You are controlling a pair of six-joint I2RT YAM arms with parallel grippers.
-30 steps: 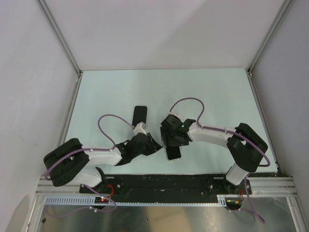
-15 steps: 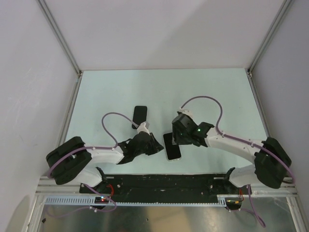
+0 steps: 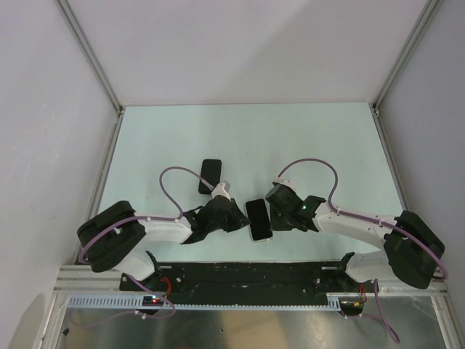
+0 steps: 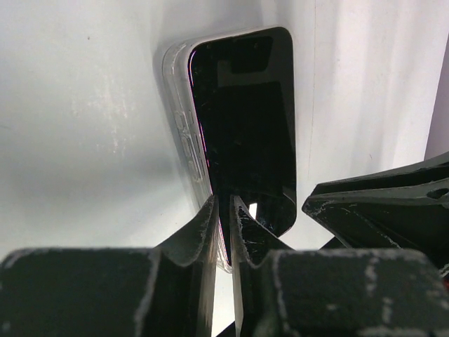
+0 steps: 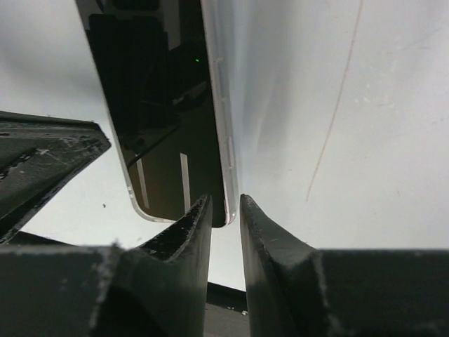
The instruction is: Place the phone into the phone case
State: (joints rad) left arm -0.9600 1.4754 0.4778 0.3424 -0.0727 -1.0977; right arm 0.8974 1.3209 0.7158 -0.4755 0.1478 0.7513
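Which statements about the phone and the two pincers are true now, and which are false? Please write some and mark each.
1. The black glass-fronted phone lies on the pale green table between the left pincer and the right pincer. True.
2. A clear plastic phone case runs along the phone's side. True.
3. The left pincer is spread wide, away from the phone. False: its fingers are nearly together on the case wall.
4. The second flat black rectangle is stacked on the phone. False: it lies apart, farther back.
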